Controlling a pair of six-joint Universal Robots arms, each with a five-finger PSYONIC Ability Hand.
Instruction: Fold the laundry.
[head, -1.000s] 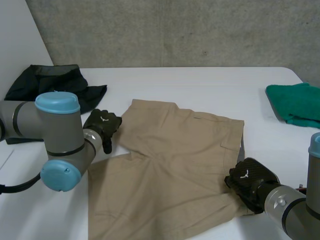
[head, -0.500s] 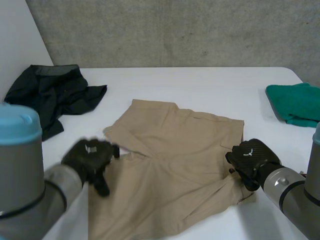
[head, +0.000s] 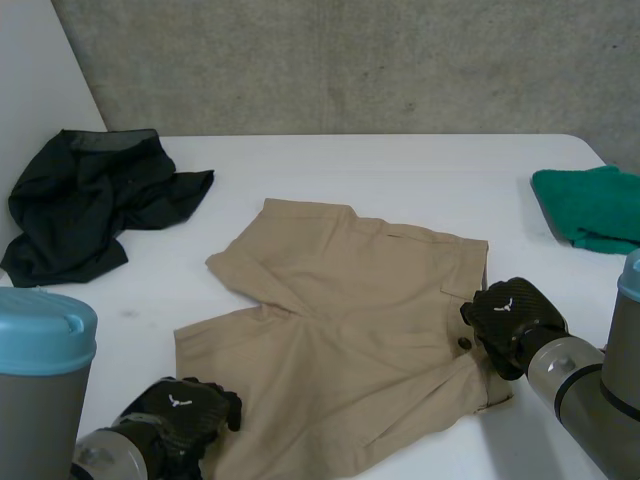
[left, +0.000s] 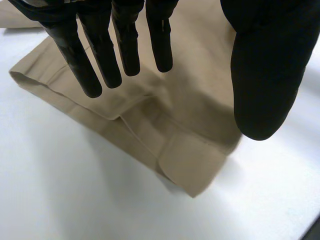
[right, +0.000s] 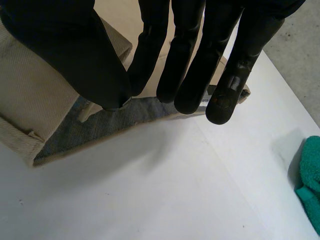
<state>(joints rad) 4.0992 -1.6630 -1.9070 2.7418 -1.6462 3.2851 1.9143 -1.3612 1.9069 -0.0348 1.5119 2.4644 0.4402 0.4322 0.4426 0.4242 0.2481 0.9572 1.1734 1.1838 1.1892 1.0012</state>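
Tan shorts (head: 350, 320) lie spread flat in the middle of the white table (head: 400, 165). My left hand (head: 180, 420) is at the near left leg hem. In the left wrist view its fingers (left: 125, 45) are straight and the thumb stands apart, hovering just over the doubled hem corner (left: 185, 160) and holding nothing. My right hand (head: 510, 318) is at the shorts' right edge by the waistband. In the right wrist view its thumb (right: 75, 55) and fingers pinch the waistband edge, which is lifted so that the grey lining (right: 100, 122) shows.
A crumpled black garment (head: 90, 195) lies at the far left of the table. A green cloth (head: 590, 205) sits at the far right edge, also past my right hand (right: 312, 170). My left arm's blue-capped joint (head: 40, 340) stands at the near left.
My left hand has come from the shorts' far left side to the near left leg hem. My right hand has shifted slightly away along the waistband edge, keeping its hold.
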